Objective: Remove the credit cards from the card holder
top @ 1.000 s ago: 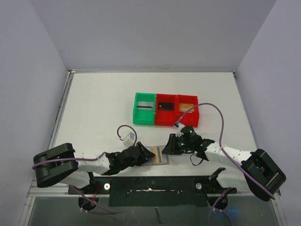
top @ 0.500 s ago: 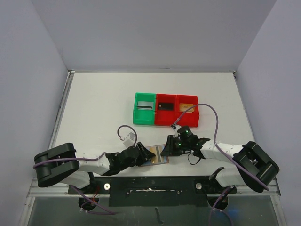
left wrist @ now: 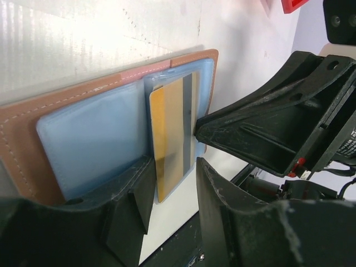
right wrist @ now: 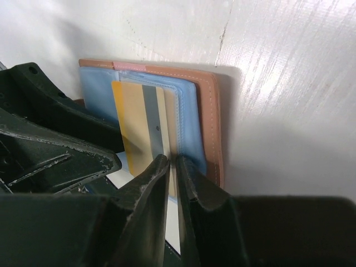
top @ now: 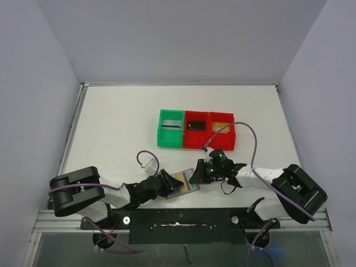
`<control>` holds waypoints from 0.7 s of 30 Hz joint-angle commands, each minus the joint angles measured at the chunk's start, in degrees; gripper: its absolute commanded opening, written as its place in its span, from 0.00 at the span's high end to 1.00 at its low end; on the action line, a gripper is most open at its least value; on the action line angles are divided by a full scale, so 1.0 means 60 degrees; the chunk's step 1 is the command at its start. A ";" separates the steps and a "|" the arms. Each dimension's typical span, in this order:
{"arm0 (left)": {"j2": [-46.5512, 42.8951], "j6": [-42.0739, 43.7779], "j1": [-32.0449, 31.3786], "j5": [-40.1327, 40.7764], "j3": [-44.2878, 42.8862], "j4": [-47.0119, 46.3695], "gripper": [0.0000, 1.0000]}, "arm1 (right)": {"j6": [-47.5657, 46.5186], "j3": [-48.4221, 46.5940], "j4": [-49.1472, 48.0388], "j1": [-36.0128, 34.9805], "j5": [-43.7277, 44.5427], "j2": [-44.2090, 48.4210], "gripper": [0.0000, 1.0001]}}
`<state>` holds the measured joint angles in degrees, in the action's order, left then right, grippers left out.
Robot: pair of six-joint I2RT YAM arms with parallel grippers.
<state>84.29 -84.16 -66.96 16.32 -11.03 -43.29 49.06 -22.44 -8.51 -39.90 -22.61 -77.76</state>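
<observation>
Your right gripper (right wrist: 171, 162) has its fingers only a thin slit apart, tips at the right edge of the card (right wrist: 139, 117). You can't tell whether they actually pinch it. Your left gripper (left wrist: 173, 166) stands about a quarter open and clamps the wallet (left wrist: 89, 139) at its near edge, with the card's free end in the gap between the fingers.

The wallet is tan-brown leather with pale stitching and a light blue lining, spread open with the lining up. It throws a dark shadow on the table (top: 111, 128) to its right. The card is gold with a grey stripe down its length, and it sits in the right-hand pocket.

The wallet lies near the table's near edge, between your two grippers. Its long axis runs left to right, the right end a touch farther. The card's long axis runs near to far, across the wallet's, and its near end is about flush with the wallet's near edge.

Farther off, three bins stand in a touching row: a green bin (top: 163, 136) with a grey card (top: 172, 125), a middle red bin (top: 196, 143) with a black card (top: 194, 124), and a right red bin (top: 222, 146) with a tan card (top: 221, 125).
</observation>
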 commanded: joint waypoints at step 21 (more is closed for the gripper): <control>-0.0650 -0.0416 -0.0044 0.0350 0.0584 0.0884 1.00 | -0.0171 0.0127 0.0067 -0.0249 -0.0005 -0.0652 0.87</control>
<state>82.78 -86.15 -66.98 16.75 -8.73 -42.44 48.49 -22.44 -11.92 -40.21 -23.77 -79.85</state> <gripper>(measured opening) 0.023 0.132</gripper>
